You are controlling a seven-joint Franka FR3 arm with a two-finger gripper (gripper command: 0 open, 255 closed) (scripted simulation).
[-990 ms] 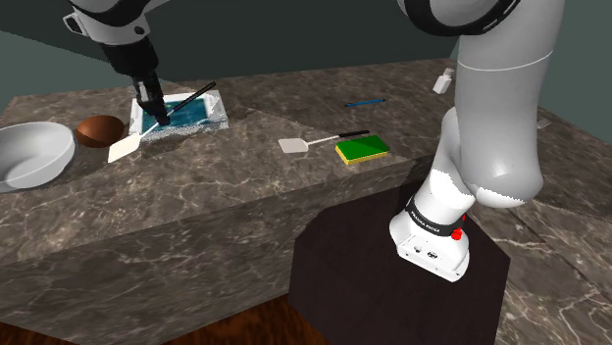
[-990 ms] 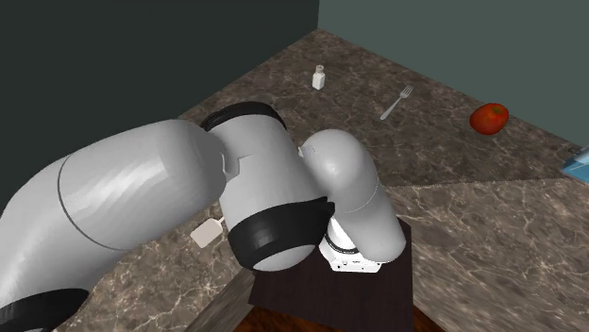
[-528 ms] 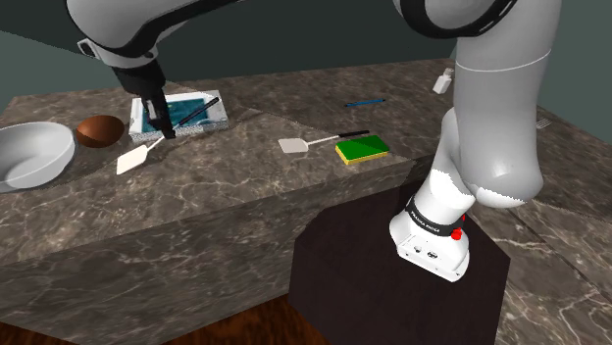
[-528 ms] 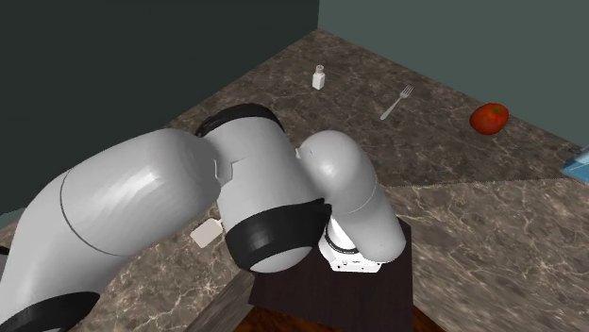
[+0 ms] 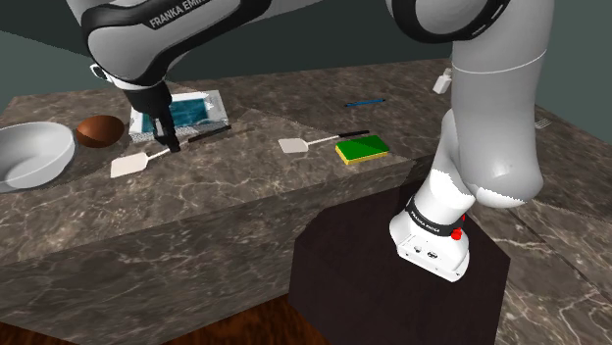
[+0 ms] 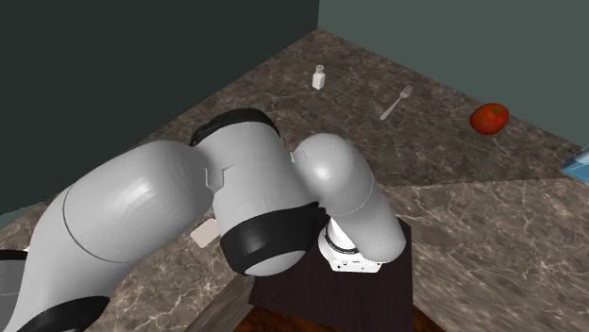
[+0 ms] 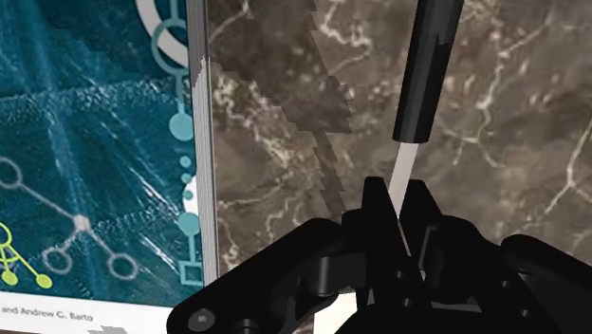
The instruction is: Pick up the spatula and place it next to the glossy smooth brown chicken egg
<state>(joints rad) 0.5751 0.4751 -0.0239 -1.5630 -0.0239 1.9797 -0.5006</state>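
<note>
Shows jaws pinched shut on the thin pale shank of the spatula (image 5: 128, 165), holding it low and almost level over the marble counter (image 5: 235, 186), white blade just near-right of the brown egg (image 5: 99, 130), apparently for laying alongside it.

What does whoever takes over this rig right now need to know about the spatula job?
The end effector is shut on the spatula, clasping its thin shaft below the black handle.
Where things are: the spatula's white blade is low over the counter, close to the brown egg and beside the blue book. I cannot tell if it touches the counter.
Done: the grasp; the spatula is already near the egg.
Left: set it down beside the egg, open, back away.
A second spatula lies by the green sponge; leave it.
</note>
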